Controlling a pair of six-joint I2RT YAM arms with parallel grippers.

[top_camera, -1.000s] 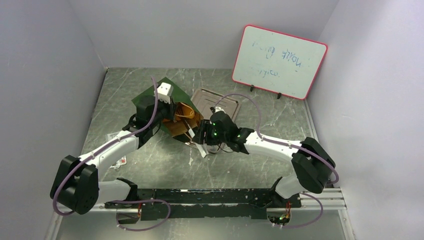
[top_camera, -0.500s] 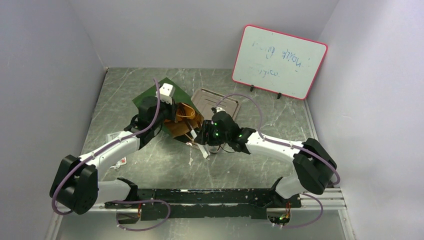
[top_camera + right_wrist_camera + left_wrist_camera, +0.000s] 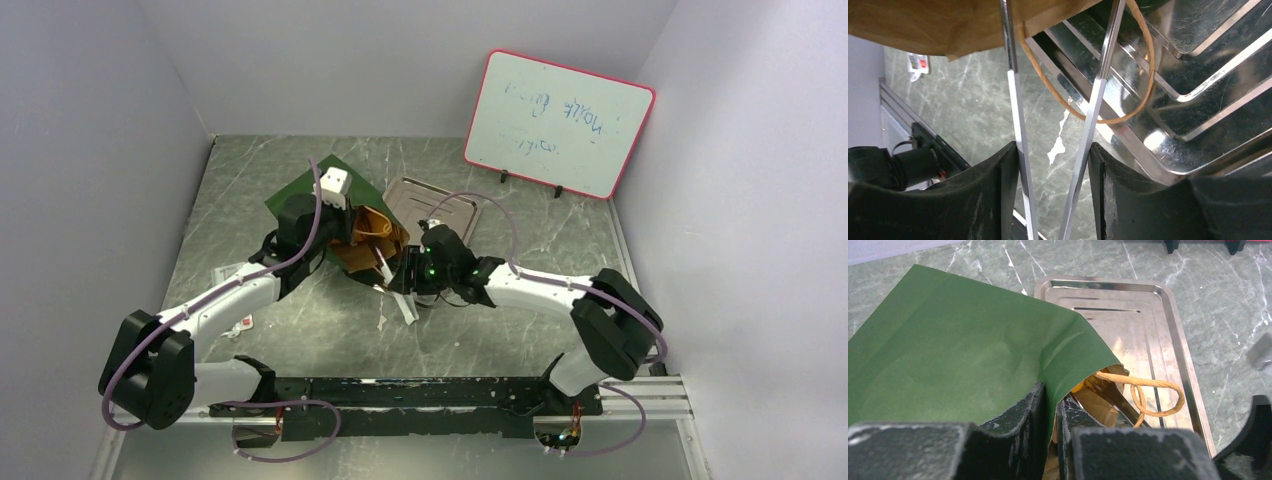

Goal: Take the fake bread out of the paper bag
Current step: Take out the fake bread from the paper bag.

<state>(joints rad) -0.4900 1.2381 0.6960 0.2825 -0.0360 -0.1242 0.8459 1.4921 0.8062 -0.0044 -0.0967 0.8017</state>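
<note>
Tongs (image 3: pixel 1015 115) sit clamped between the fingers of my right tool (image 3: pixel 1052 150), squeezed partway. Their two blades run forward from it and pass in front of the brown paper of the bag (image 3: pixel 958 350). My left tool (image 3: pixel 1050 412) is pressed together on the bag's upper wall at the mouth, pinching the green paper and holding that flap up.

The bag lies on its side on the tabletop (image 3: pixel 330 330), its mouth turned toward my right tool. Its long axis runs on ahead and a little leftward of that tool, nearly in line with the tongs. So the right tool is the one placed to reach in, while the left only keeps the mouth open.

Bread I cannot see outright. I judge it is inside the bag, ahead of the blade tips. A yellowish bit in the mouth under my left tool may be part of it, though I cannot tell.

One twisted handle (image 3: pixel 1153 385) hangs out of the mouth over the tray (image 3: pixel 1148 305), which lies just right of the blades. The loop lies across the line of the blades, so I judge it could snag as I draw back.

Against a second ago, my right tool has sunk slightly and its elbow has swung in with it. The blades seem to reach no deeper. My left tool's pinch and the bag's lie look unchanged.
</note>
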